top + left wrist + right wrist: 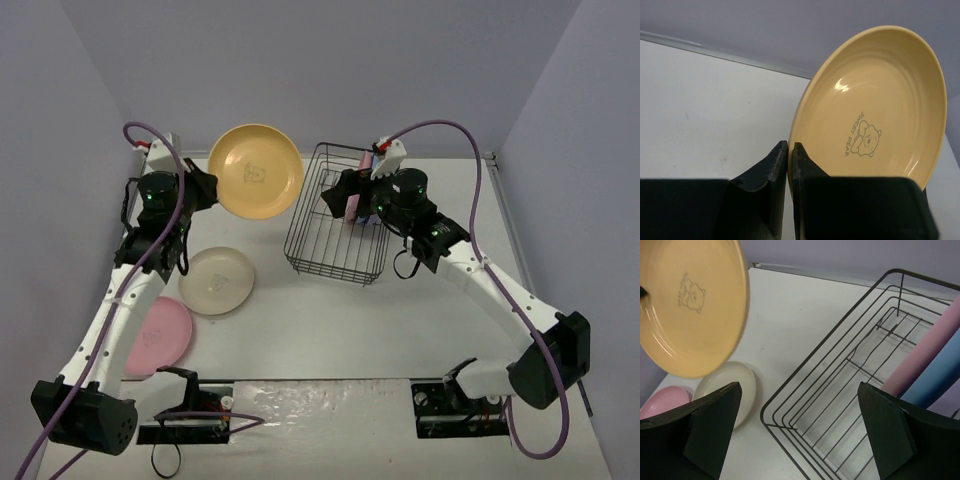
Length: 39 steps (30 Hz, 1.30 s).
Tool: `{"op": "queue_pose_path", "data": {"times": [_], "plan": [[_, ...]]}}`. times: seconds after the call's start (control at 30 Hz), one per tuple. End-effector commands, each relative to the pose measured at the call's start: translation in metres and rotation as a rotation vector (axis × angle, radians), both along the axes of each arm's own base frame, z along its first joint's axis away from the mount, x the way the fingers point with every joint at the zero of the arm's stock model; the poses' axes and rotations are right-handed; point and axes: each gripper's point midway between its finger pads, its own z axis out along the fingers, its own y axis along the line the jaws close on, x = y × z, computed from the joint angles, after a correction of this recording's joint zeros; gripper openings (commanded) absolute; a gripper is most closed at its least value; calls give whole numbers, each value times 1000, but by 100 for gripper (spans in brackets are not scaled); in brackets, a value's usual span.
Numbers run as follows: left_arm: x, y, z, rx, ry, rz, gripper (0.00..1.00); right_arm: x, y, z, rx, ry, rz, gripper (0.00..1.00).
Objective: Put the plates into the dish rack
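Here, the left gripper (pixel 790 151) is pinching the rim of the yellow plate (pixel 256 171), holding it tilted in the air at ten o'clock from the rack (pixel 318 243). The right gripper (pixel 799 395) is hovering over the rack, fingers spread wide. A cream plate (pixel 217 281) is lying at eight o'clock.

White tabletop (pixel 330 320), matte, few small marks. Plain lavender-grey walls (pixel 330 70) on 3 sides: back, L, R. Thin metal strip (pixel 715 51) along table's far edge, at back wall. Light even, shadows soft.
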Motion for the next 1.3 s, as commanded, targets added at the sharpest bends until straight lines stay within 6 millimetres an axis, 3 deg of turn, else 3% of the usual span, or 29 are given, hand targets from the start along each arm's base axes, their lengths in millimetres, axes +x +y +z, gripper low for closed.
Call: {"op": "queue_pose_path", "data": {"times": [0.0, 0.17, 0.37, 0.47, 0.73, 0.77, 1.0, 1.07, 1.1, 1.17, 1.27], "plan": [[3, -11, 25, -163, -119, 27, 0, 6, 25, 71, 252, -138, 46, 98], [-7, -44, 29, -217, -145, -131, 0, 7, 54, 61, 242, -89, 116, 91], [-17, -63, 31, -233, -157, -220, 0, 12, 72, 45, 235, -49, 131, 83], [-22, -62, 32, -226, -163, -220, 0, 17, 72, 39, 226, -33, 92, 68], [-25, -54, 25, -183, -141, -184, 0, 23, 60, 41, 206, -52, -31, 5], [-24, -53, 23, -181, -134, -176, 0, 23, 58, 42, 207, -58, -38, 1], [-18, -51, 6, -169, -86, -156, 0, 26, 48, 57, 214, -103, -92, 0], [-17, -51, 4, -163, -80, -156, 11, 29, 45, 61, 209, -118, -111, 0], [-15, -51, 3, -159, -73, -155, 28, 30, 43, 65, 208, -130, -121, 0], [-14, -50, -4, -144, -41, -148, 93, 33, 38, 70, 188, -143, -148, 0], [-12, -41, -17, -112, 26, -94, 97, 50, 4, 69, 95, -133, -357, 0]]}}
